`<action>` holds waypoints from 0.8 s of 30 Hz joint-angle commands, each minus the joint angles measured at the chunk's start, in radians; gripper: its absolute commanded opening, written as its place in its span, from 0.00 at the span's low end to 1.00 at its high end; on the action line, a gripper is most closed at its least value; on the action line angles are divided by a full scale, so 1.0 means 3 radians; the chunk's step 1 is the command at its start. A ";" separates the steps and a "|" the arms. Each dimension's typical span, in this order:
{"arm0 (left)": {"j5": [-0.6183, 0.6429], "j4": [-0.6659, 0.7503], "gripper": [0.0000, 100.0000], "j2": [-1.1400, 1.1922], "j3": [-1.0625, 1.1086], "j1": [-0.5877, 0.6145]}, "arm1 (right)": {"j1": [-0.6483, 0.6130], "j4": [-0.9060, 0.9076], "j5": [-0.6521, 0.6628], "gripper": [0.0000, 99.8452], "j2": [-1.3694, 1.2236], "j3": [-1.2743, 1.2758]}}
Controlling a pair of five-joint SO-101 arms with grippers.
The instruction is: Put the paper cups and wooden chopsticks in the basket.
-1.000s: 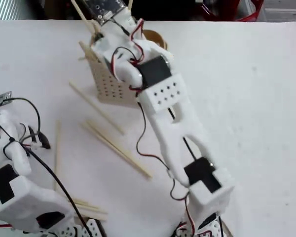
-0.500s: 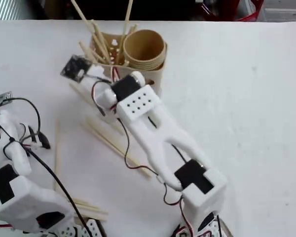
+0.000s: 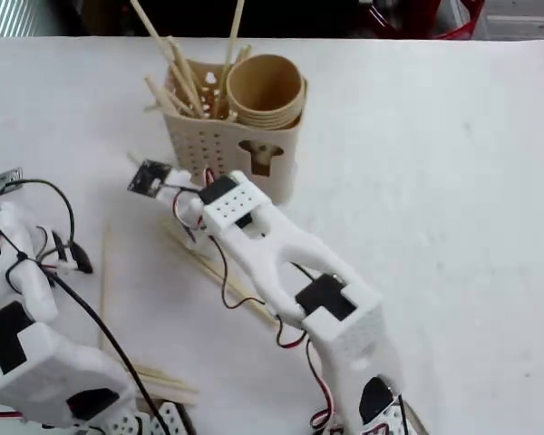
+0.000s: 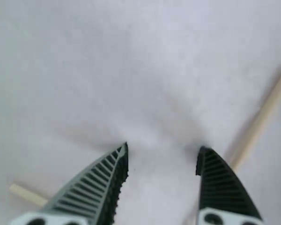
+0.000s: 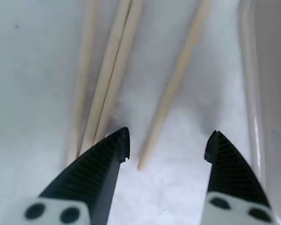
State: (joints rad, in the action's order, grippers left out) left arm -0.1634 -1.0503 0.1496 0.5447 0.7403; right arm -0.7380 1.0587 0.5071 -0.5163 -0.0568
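Observation:
The perforated basket stands at the back of the table, holding stacked paper cups and several upright wooden chopsticks. My right gripper is open, low over the table just in front of the basket, whose wall is beside it. One loose chopstick ends between its fingers, with a touching pair and another chopstick alongside. The right arm covers part of these sticks. My left gripper is open over bare table, a chopstick beside it.
More loose chopsticks lie on the table: one near the left arm and a few at the front edge. A small metal piece sits at the far left. The table's right half is bare white surface.
The right arm has drawn back from above the basket and come down to the loose chopsticks in front of it. The left arm has not moved.

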 commanded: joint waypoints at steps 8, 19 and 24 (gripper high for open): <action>0.0046 0.0097 0.24 0.0003 0.0005 -0.0018 | 0.0284 0.0064 0.0005 0.04 -0.0079 -0.0010; 0.0046 0.0097 0.24 0.0003 0.0005 -0.0018 | 0.0325 0.0448 -0.0061 0.02 0.0575 0.0373; 0.0046 0.0097 0.24 0.0003 0.0005 -0.0018 | 0.0350 0.0084 -0.0169 0.02 0.1655 0.1227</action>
State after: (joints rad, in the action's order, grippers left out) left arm -0.1634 -1.0503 0.1496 0.5447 0.7388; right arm -0.6460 1.1446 0.4887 -0.2478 0.1995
